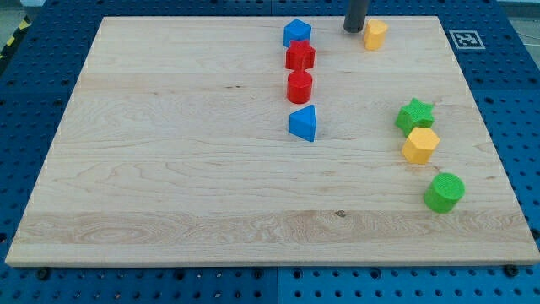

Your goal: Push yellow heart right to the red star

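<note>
The yellow heart [375,35] lies near the view's top edge of the wooden board [169,152], well to the right of the red star [299,57]. My tip [353,30] stands just left of the yellow heart, close to it or touching it, between the heart and the red star. Only the rod's lower end shows at the view's top.
A blue block [296,33] sits just above the red star, a red cylinder [299,87] just below it, and a blue block [304,123] lower down. At the view's right stand a green star [414,114], a yellow hexagon [420,145] and a green cylinder [444,192].
</note>
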